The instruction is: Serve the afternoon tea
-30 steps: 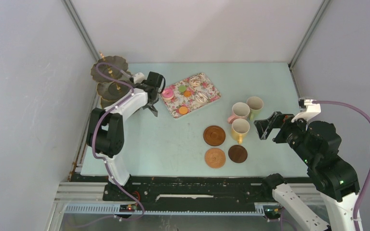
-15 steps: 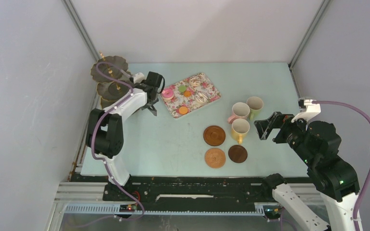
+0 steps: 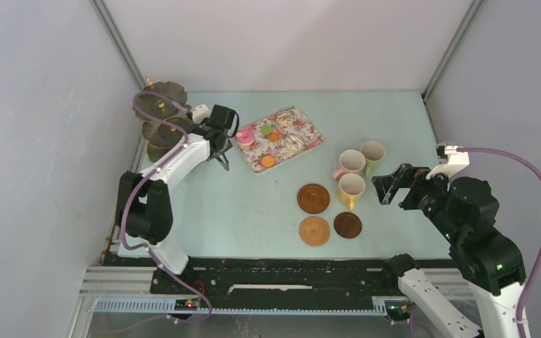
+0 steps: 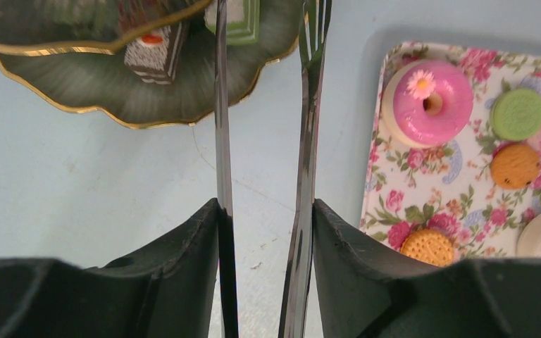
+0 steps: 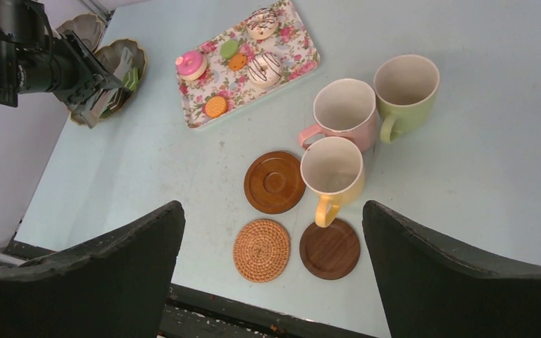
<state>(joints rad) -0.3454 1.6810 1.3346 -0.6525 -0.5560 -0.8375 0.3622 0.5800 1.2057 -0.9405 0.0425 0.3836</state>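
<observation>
My left gripper [image 4: 265, 208] is shut on the long metal tongs [image 4: 221, 105], whose open, empty tips reach over the dark scalloped stand [image 4: 113, 98]. A white-and-dark cake [image 4: 156, 49] and a green cake [image 4: 236, 17] sit on the stand. A pink doughnut [image 4: 428, 91], a green macaron [image 4: 518, 113] and biscuits lie on the flowered tray [image 4: 394, 204]. My right gripper [image 3: 391, 184] is open and empty, right of the yellow mug [image 3: 351, 189], pink mug [image 3: 350, 163] and green mug [image 3: 373, 153]. Three brown coasters [image 3: 313, 198] [image 3: 315, 230] [image 3: 347, 224] lie bare.
The stand [image 3: 158, 105] is at the table's far left corner against the left wall. The tray [image 3: 280, 139] lies just right of my left gripper [image 3: 218, 141]. The yellow mug's handle [image 5: 322, 211] overhangs the dark coaster [image 5: 330, 248]. Walls enclose three sides.
The left arm's elbow has swung left and the gripper with the tongs has edged slightly toward the stand. The right arm has not moved.
</observation>
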